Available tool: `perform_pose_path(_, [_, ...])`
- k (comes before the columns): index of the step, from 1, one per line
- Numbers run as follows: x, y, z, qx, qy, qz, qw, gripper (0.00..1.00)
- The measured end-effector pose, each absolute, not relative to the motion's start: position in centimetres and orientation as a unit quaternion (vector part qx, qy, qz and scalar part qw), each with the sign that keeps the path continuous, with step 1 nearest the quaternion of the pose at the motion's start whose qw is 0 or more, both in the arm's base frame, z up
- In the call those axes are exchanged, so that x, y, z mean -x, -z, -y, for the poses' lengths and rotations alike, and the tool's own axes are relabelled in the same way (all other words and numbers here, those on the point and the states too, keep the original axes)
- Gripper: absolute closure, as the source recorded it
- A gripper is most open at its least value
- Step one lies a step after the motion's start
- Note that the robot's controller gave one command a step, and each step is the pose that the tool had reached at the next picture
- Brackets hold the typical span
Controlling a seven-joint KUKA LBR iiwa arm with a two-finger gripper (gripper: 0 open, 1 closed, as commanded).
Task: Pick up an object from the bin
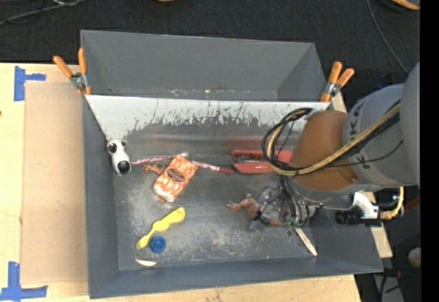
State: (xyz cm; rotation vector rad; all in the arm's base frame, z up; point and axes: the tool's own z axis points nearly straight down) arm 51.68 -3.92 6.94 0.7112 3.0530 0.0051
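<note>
The pincer [278, 210] sits low over the bin [206, 77] floor, presumably because the things lie flat there; whether it is spread or pressed together cannot be told; a small brown figure [241, 205] lies just beside it, toward the bin's middle.

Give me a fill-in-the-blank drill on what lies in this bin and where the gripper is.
1. In the camera view the gripper is in the ____ part of the bin, beside a small brown figure.
2. The round cap next to the yellow piece is ____.
3. The long object behind the gripper, by the far wall, is ____.
Missing words: right; blue; red.
</note>
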Motion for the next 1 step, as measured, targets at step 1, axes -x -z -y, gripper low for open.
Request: perform_pose_path(1, [-51.44,-8.34,3.91,-0.226,-0.001,-0.974,0.000,1.00])
